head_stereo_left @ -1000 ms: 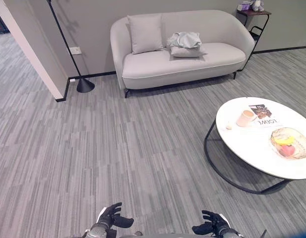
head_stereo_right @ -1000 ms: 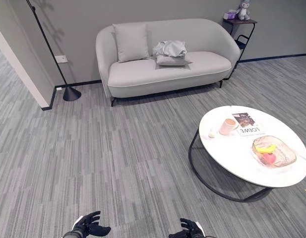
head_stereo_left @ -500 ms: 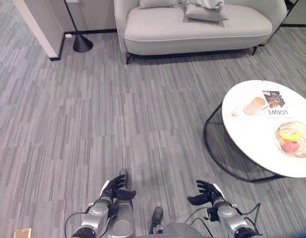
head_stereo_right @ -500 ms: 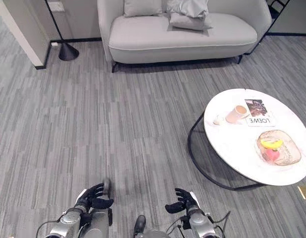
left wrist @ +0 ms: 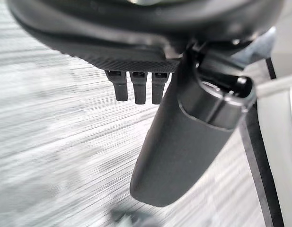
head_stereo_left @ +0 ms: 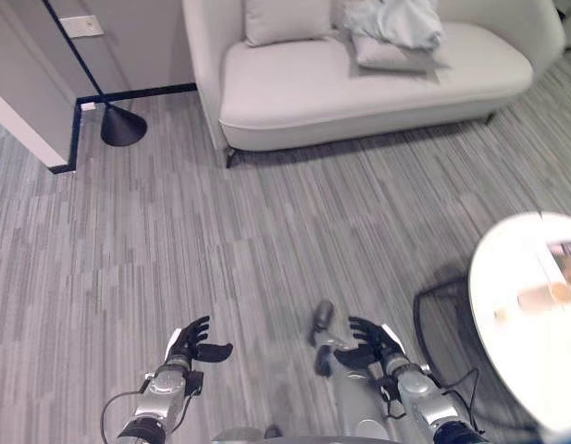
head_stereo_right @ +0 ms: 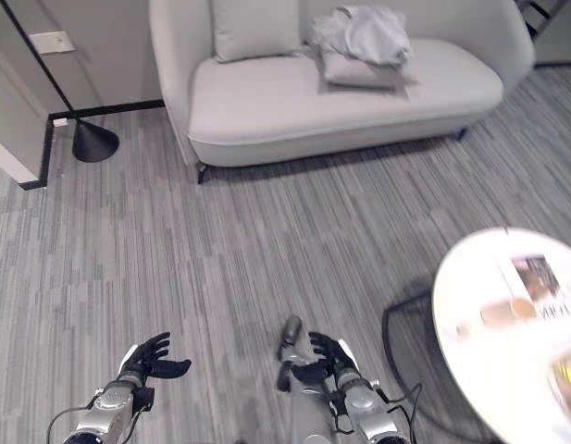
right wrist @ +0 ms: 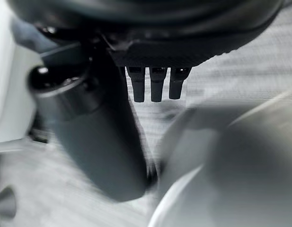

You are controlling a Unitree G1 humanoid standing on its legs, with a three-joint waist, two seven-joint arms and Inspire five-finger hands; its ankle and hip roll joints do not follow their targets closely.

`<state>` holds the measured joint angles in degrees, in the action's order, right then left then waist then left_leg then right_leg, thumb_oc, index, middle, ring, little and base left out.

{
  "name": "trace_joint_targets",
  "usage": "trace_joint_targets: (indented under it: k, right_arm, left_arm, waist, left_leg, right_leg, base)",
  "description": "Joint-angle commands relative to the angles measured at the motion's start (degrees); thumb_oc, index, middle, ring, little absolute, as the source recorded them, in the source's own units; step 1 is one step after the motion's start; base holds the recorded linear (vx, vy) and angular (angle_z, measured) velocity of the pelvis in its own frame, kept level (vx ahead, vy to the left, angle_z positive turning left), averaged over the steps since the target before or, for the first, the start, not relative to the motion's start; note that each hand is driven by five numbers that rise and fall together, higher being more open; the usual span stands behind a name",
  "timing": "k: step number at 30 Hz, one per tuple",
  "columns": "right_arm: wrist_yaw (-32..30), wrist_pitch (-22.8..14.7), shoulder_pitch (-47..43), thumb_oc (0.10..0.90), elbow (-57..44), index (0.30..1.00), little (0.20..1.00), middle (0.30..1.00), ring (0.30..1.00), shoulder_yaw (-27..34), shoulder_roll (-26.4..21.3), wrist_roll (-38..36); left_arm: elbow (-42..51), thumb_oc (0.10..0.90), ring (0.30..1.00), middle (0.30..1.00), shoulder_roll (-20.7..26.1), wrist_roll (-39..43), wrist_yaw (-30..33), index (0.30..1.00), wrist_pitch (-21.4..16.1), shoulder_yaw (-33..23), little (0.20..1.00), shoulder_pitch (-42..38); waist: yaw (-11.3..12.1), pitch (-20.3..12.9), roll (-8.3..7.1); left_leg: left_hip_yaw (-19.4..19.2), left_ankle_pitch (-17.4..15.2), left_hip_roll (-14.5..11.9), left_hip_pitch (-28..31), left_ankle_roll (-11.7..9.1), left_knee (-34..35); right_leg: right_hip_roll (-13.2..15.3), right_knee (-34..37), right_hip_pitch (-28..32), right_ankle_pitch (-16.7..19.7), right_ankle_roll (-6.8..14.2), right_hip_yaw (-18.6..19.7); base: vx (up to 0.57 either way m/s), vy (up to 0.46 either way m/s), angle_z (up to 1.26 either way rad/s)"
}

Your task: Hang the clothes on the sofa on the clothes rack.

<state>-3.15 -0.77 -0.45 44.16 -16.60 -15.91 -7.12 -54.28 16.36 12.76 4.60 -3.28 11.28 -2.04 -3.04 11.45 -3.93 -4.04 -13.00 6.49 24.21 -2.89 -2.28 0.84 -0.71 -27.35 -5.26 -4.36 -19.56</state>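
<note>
A crumpled pale grey garment (head_stereo_right: 364, 32) lies on a small cushion (head_stereo_right: 362, 70) on the light grey sofa (head_stereo_right: 266, 111) at the far side of the room. My left hand (head_stereo_left: 191, 343) hangs low at the near left, fingers relaxed and empty. Low near the middle is my right hand (head_stereo_left: 370, 341), also open and holding nothing. Both hands are far from the sofa, over the grey carpet. In the wrist views the left hand's fingers (left wrist: 135, 86) and the right hand's fingers (right wrist: 156, 83) stand straight beside each thumb.
A second cushion (head_stereo_right: 253, 28) leans on the sofa's back at its left. A black floor lamp base (head_stereo_right: 94, 141) stands left of the sofa by a wall corner. A round white coffee table (head_stereo_right: 470, 314) with a magazine (head_stereo_right: 537, 280) sits at the near right.
The camera has swung left and moved nearer the sofa, so the table has slid to the right edge. Both hands stay low and open.
</note>
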Motion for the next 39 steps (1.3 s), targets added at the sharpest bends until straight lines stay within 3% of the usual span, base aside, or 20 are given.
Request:
trace_joint_targets:
  k: [1, 2, 3, 4, 7, 8, 11, 12, 14, 17, 18, 20, 21, 23, 25, 27, 32, 34, 35, 39]
  right_arm:
    - [-0.78, -1.29, -1.55, 0.800, -0.55, 0.900, 0.900, 0.900, 0.900, 1.11, -2.78, 1.13]
    - [-0.69, -1.69, -0.94, 0.800, 0.69, 0.900, 0.900, 0.900, 0.900, 1.66, -3.10, 0.30]
    - [-0.51, -1.71, 0.19, 0.800, 2.41, 0.900, 0.900, 0.900, 0.900, 2.13, -3.95, 0.36]
    - [-0.51, -1.72, 0.18, 0.800, 2.42, 0.900, 0.900, 0.900, 0.900, 2.13, -3.93, 0.36]
    - [-1.53, -1.53, -0.62, 0.800, 4.00, 0.900, 0.900, 0.900, 0.900, 2.40, -6.01, -0.92]
    - [-1.86, -1.45, -1.48, 0.800, 4.65, 0.900, 0.900, 0.900, 0.900, 2.32, -6.51, -1.11]
    - [-2.14, -1.65, -1.36, 0.800, 4.56, 0.900, 0.900, 0.900, 0.900, 2.27, -6.70, -1.52]
    - [-2.26, -1.94, -1.57, 0.800, 5.51, 0.900, 0.900, 0.900, 0.900, 2.58, -6.68, -2.06]
    - [-2.89, -2.05, -1.99, 0.800, 7.10, 0.900, 0.900, 0.900, 0.900, 2.99, -6.96, -1.89]
    - [-2.89, -2.05, -2.00, 0.800, 7.10, 0.900, 0.900, 0.900, 0.900, 3.00, -6.96, -1.89]
    - [-2.12, -2.03, -2.27, 0.800, 8.74, 0.900, 0.900, 0.900, 0.900, 2.28, -5.79, 1.10]
    - [-1.99, -1.36, -2.64, 0.800, 8.34, 0.900, 0.900, 0.900, 0.900, 2.13, -5.44, 1.83]
    - [-1.94, -1.34, -3.32, 0.800, 7.26, 0.900, 0.900, 0.900, 0.900, 2.11, -4.88, 1.96]
    - [-1.95, -1.19, -3.33, 0.800, 7.00, 0.900, 0.900, 0.900, 0.900, 2.16, -4.58, 2.07]
    - [-2.22, -1.08, -2.86, 0.800, 5.66, 0.900, 0.900, 0.900, 0.900, 2.92, -4.26, 1.95]
    - [-2.17, -1.10, -2.84, 0.800, 5.47, 0.900, 0.900, 0.900, 0.900, 2.97, -4.29, 2.21]
    - [-2.28, -1.03, -3.63, 0.800, 2.43, 0.900, 0.900, 0.900, 0.900, 3.25, -4.23, 2.84]
    - [-2.32, -0.94, -3.16, 0.800, -0.18, 0.900, 0.900, 0.900, 0.900, 3.58, -4.54, 3.69]
    - [-2.25, -0.96, -2.40, 0.800, -1.80, 0.900, 0.900, 0.900, 0.900, 4.74, -4.98, 3.46]
    - [-1.98, -0.72, -1.32, 0.800, -1.78, 0.900, 0.900, 0.900, 0.900, 6.24, -6.54, 2.93]
  left_arm:
    - [3.69, 0.800, 0.900, 0.900, 0.47, -3.41, -1.10, 0.900, -3.54, 1.93, 0.900, -1.17]
    - [3.29, 0.800, 0.900, 0.900, 0.04, -2.98, -1.00, 0.900, -3.74, 2.20, 0.900, -1.56]
    - [3.36, 0.800, 0.900, 0.900, -0.36, -2.28, -1.01, 0.900, -3.78, 2.24, 0.900, -0.91]
    - [3.36, 0.800, 0.900, 0.900, -0.33, -2.27, -1.01, 0.900, -3.77, 2.23, 0.900, -0.91]
    - [4.92, 0.800, 0.900, 0.900, -0.03, 0.51, -0.78, 0.900, -3.32, 2.95, 0.900, -1.23]
    - [4.55, 0.800, 0.900, 0.900, -0.09, 0.83, -0.54, 0.900, -3.34, 2.91, 0.900, -1.68]
    - [5.13, 0.800, 0.900, 0.900, -0.22, 2.25, -0.57, 0.900, -3.47, 2.30, 0.900, -1.24]
    - [6.27, 0.800, 0.900, 0.900, -0.16, 2.33, -0.68, 0.900, -3.59, 1.88, 0.900, -0.22]
    - [6.34, 0.800, 0.900, 0.900, -0.12, 1.07, -0.47, 0.900, -3.16, 1.96, 0.900, 0.30]
    - [6.34, 0.800, 0.900, 0.900, -0.11, 1.07, -0.47, 0.900, -3.16, 1.95, 0.900, 0.30]
    - [5.93, 0.800, 0.900, 0.900, 0.08, 1.05, -0.84, 0.900, -3.28, 1.55, 0.900, 1.37]
    - [6.24, 0.800, 0.900, 0.900, 0.25, 1.25, -0.93, 0.900, -3.14, 1.32, 0.900, 1.52]
    - [6.44, 0.800, 0.900, 0.900, 0.86, 1.62, -0.78, 0.900, -3.08, 0.99, 0.900, 1.12]
    - [6.27, 0.800, 0.900, 0.900, 1.06, 1.56, -0.69, 0.900, -3.05, 0.85, 0.900, 1.01]
    - [6.98, 0.800, 0.900, 0.900, 1.90, 0.73, -0.34, 0.900, -3.02, 0.52, 0.900, 1.09]
    - [7.22, 0.800, 0.900, 0.900, 2.14, 0.61, -0.36, 0.900, -2.99, 0.34, 0.900, 1.27]
    - [8.00, 0.800, 0.900, 0.900, 3.18, 0.12, -0.25, 0.900, -3.24, -0.79, 0.900, 2.11]
    - [8.08, 0.800, 0.900, 0.900, 3.97, -0.22, -0.06, 0.900, -3.17, -1.85, 0.900, 2.55]
    - [8.93, 0.800, 0.900, 0.900, 4.91, 0.69, 0.20, 0.900, -3.37, -2.18, 0.900, 2.22]
    - [10.21, 0.800, 0.900, 0.900, 5.60, 2.65, 0.48, 0.900, -3.68, -1.68, 0.900, 0.94]
  waist:
    - [0.29, 1.00, -1.02]
    - [-0.07, 0.41, -0.08]
    - [0.02, -0.11, 0.60]
    - [-0.07, -0.22, 0.46]
    - [2.93, 3.44, -1.31]
    - [3.83, 3.97, -2.01]
    - [5.40, 4.04, -2.33]
    - [6.84, 3.29, -1.97]
    - [8.19, 2.08, -0.56]
    - [8.22, 2.17, -0.57]
    - [8.83, -1.50, -0.41]
    - [8.92, -1.46, -0.22]
    - [7.84, -0.52, 0.45]
    - [7.54, -0.53, 0.49]
    - [7.69, -0.70, 0.29]
    - [7.78, -0.48, 0.23]
    - [9.44, -0.76, -1.80]
    - [10.00, -0.71, -2.94]
    - [9.88, -0.82, -3.75]
    - [8.78, -1.15, -3.61]
  left_leg:
    - [-0.96, 1.31, -5.19, -8.98, 1.90, 7.28]
    - [-0.18, 3.94, -6.30, -7.92, 1.19, 7.28]
    - [-0.27, 8.34, -9.29, -10.02, -1.20, -2.52]
    - [-0.18, 8.44, -9.15, -10.23, -1.17, -2.55]
    - [3.03, 17.97, -9.81, -27.89, -2.58, -35.79]
    - [2.26, 15.98, -9.92, -32.01, -1.76, -36.10]
    - [1.18, 14.72, -9.52, -36.52, -1.06, -30.65]
    - [-0.04, 13.94, -8.40, -36.33, -0.04, -16.40]
    - [-0.22, 19.31, -8.53, -36.68, -0.61, 0.79]
    - [-0.25, 19.37, -8.51, -36.52, -0.61, 0.91]
    - [-2.55, 18.23, -6.78, -31.10, 0.68, 5.66]
    - [-3.76, 17.48, -6.46, -28.20, 1.65, 6.78]
    - [-4.34, 16.25, -6.80, -25.52, 2.48, 7.28]
    - [-4.64, 15.30, -6.69, -24.71, 2.88, 7.28]
    - [-5.14, 13.11, -7.22, -23.01, 2.94, 7.28]
    - [-5.11, 12.78, -7.57, -22.59, 2.81, 7.28]
    - [-5.07, 11.03, -9.63, -21.92, 1.30, 7.28]
    - [-5.24, 10.47, -11.82, -20.58, -0.16, 7.28]
    - [-4.80, 10.45, -15.13, -19.82, -2.55, 7.28]
    - [-4.03, 12.60, -22.05, -18.78, -7.42, 7.28]
  right_leg:
    - [6.91, 5.15, 13.13, 16.08, 15.01, 6.46]
    - [5.63, 5.04, 14.15, 16.36, 14.08, 7.50]
    - [3.97, 4.95, 17.75, 15.39, 12.25, 7.13]
    - [4.14, 4.94, 17.60, 15.42, 12.26, 7.10]
    - [2.66, 5.71, 25.89, 9.58, 7.29, 6.83]
    - [2.62, 5.71, 27.62, 8.24, 6.87, 7.31]
    - [2.54, 5.71, 29.93, 6.35, 6.75, 8.13]
    - [2.20, 5.71, 31.90, 4.78, 7.43, 9.05]
    - [0.65, 5.71, 35.04, 1.93, 7.67, 8.87]
    - [0.68, 5.71, 35.13, 1.91, 7.67, 8.89]
    - [3.51, 0.96, 36.74, 2.06, 10.29, 6.47]
    - [5.21, -5.45, 34.19, 2.58, 11.06, 5.92]
    - [8.00, -17.14, 28.06, 4.50, 11.88, 4.95]
    - [9.95, -20.34, 26.13, 5.60, 12.21, 3.89]
    - [14.59, -16.47, 26.25, 6.26, 11.91, 0.07]
    - [15.40, -13.63, 27.19, 6.70, 12.10, -0.62]
    - [19.37, -1.10, 26.79, 14.53, 15.27, 3.31]
    - [22.26, 1.84, 26.51, 19.48, 17.02, 4.65]
    - [24.73, 1.97, 26.27, 23.26, 18.07, 5.69]
    - [23.86, 1.35, 25.25, 21.95, 19.36, 7.47]
  base:
    - [0.36, -0.085, 0.55]
    - [0.60, -0.276, 0.25]
    - [0.59, -0.276, 0.49]
    - [0.49, -0.336, 0.60]
    - [0.37, -0.348, 0.35]
    - [0.37, -0.273, 0.06]
    - [0.32, -0.032, -0.52]
    - [0.59, 0.119, -0.48]
    - [0.43, 0.119, -0.59]
    - [0.20, 0.074, -0.46]
    - [0.57, 0.272, -0.66]
    - [0.37, 0.217, -0.88]
    - [0.08, 0.089, -0.93]
    - [0.15, 0.059, -0.47]
    - [0.19, -0.055, 0.21]
    - [0.08, -0.108, 0.23]
    - [0.12, -0.301, 0.05]
    - [0.18, -0.557, -0.08]
    - [0.19, -0.627, -0.03]
    - [0.18, -0.716, 0.14]
